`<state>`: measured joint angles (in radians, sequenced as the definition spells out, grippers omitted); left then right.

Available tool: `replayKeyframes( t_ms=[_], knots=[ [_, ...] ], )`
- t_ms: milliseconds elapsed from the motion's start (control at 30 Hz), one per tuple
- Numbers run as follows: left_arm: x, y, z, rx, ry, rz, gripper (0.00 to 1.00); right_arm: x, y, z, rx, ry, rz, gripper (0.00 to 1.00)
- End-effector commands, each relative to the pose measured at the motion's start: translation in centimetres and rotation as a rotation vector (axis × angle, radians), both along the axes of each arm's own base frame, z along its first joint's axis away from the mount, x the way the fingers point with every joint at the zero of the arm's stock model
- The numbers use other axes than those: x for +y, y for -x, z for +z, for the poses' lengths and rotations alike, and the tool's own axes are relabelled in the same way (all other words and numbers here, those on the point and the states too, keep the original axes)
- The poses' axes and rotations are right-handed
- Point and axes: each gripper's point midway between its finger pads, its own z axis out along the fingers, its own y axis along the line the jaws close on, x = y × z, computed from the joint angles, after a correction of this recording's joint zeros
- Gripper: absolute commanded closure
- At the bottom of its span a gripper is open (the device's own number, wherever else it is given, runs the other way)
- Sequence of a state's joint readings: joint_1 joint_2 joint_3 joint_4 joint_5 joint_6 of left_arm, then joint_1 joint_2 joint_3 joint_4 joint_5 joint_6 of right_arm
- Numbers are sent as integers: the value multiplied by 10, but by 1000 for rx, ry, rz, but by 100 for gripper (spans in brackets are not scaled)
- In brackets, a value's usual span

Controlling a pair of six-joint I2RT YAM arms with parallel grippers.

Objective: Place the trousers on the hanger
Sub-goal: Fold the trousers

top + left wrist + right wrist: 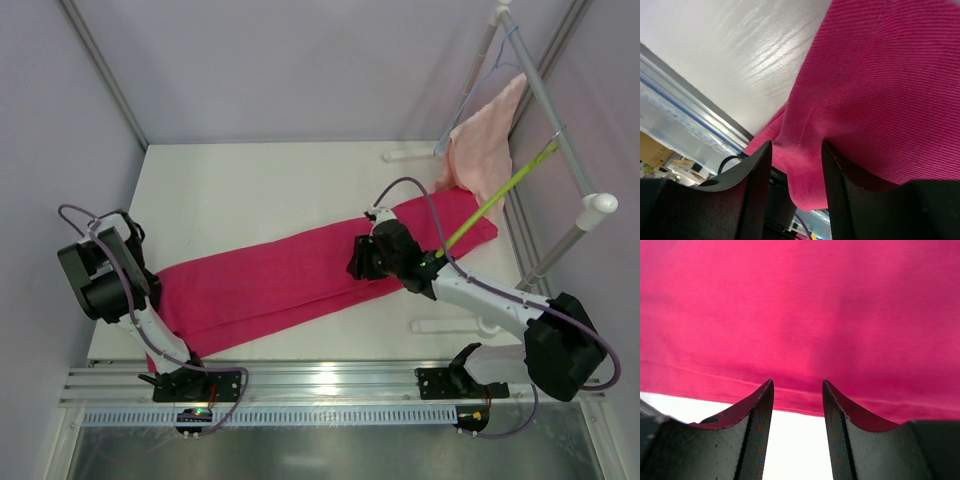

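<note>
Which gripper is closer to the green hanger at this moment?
Right. The right gripper is at the middle of the trousers, just beside the hanger; the left gripper is at their opposite end, far off.

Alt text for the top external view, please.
Magenta trousers lie folded lengthwise, diagonally across a white table, the left arm at their near end and the right gripper at their middle. A green hanger slants from their far end toward a rack holding a pink towel.
</note>
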<state>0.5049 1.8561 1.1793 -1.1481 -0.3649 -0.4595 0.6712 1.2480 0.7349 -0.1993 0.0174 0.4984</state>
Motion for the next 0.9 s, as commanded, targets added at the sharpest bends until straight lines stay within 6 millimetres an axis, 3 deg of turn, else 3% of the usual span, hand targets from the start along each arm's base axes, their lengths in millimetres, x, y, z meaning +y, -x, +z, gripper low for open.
replayKeyframes(
  t_ms=[0, 100, 167, 200, 267, 300, 367, 400, 467, 500, 567, 600, 733, 767, 867],
  knots=[
    [-7, -11, -5, -88, 51, 21, 55, 27, -1, -13, 28, 36, 120, 53],
    [-18, -23, -17, -131, 133, 36, 58, 45, -12, -24, 27, 65, 166, 53],
    [-21, -38, -24, -177, 167, 37, 62, 45, -20, -47, 69, 126, 156, 53],
    [-23, -43, -27, -185, 181, 30, 67, 52, -29, -42, 55, 123, 149, 53],
    [-26, -63, -34, -225, 215, 14, 75, 55, -35, -55, 87, 147, 141, 53],
    [-28, -69, -36, -236, 229, 9, 82, 57, -50, -47, 59, 155, 91, 53],
    [-28, -93, -40, -277, 256, -1, 91, 58, -58, -58, 90, 182, 48, 53],
    [-26, -104, -39, -296, 253, -4, 93, 63, -69, -52, 79, 171, 16, 53],
    [-20, -122, -37, -315, 245, -19, 98, 63, -76, -60, 106, 197, -29, 53],
    [-11, -147, -31, -357, 225, -37, 99, 68, -86, -51, 90, 185, -56, 53],
    [-2, -172, -20, -402, 196, -50, 99, 63, -99, -49, 94, 194, -134, 53],
    [3, -196, -12, -455, 178, -63, 99, 67, -108, -46, 87, 183, -153, 53],
    [4, -249, 16, -583, 190, -53, 95, 88, -130, -38, 97, 113, -149, 53],
    [4, -250, 22, -578, 181, -53, 87, 95, -139, -26, 76, 99, -137, 53],
    [19, -245, 47, -554, 72, -80, 60, 113, -133, -21, 61, 88, 25, 53]
  ],
)
